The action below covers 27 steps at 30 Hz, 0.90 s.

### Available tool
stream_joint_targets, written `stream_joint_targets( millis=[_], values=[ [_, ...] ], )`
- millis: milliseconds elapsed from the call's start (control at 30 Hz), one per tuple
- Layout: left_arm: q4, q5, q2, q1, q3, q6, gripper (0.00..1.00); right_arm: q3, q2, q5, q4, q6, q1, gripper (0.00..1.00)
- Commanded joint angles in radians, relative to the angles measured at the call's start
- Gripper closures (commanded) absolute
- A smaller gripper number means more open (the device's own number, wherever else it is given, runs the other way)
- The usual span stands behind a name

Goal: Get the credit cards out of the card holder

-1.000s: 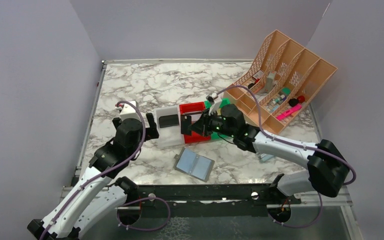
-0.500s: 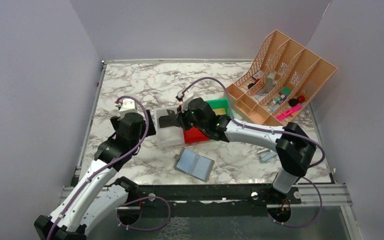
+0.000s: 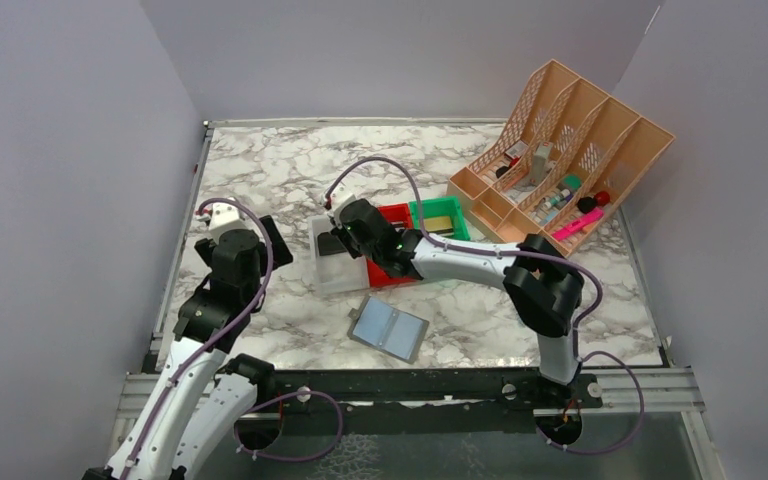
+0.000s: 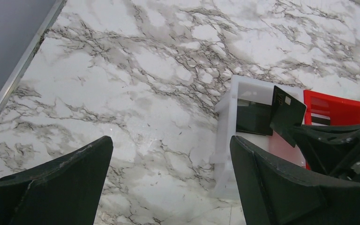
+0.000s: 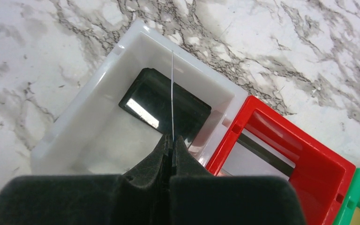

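Leftmost, the left claw (image 4: 171, 140) hangs wide and empty above the veined marble tabletop (image 4: 136, 70). Next, a white rectangular plastic bin (image 5: 89, 93) holds a glossy black flat card (image 5: 164, 105). Over it the right claw (image 5: 172, 143) pinches a thin black plastic credit card (image 4: 286, 112) on edge. Nearer the arm bases, the open bifold card holder (image 3: 390, 328) lies flat, its pale blue and grey panels up, near a red plastic bin (image 5: 227, 140).
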Motion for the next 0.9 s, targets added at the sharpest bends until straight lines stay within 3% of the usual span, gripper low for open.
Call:
stream_joint_targets(
  millis=[0,300,867],
  values=[
    [0.038,0.067,-0.006,0.034,-0.015,0.012,0.01,0.075,0.065,0.13,-0.038,-0.107,0.025,0.98],
    [0.045,0.109,-0.009,0.063,-0.018,0.021,0.01,0.147,0.166,0.268,-0.054,-0.248,0.05,0.96],
    [0.05,0.126,-0.011,0.065,-0.023,0.027,0.01,0.194,0.243,0.171,-0.086,-0.361,0.055,0.83]
  ],
)
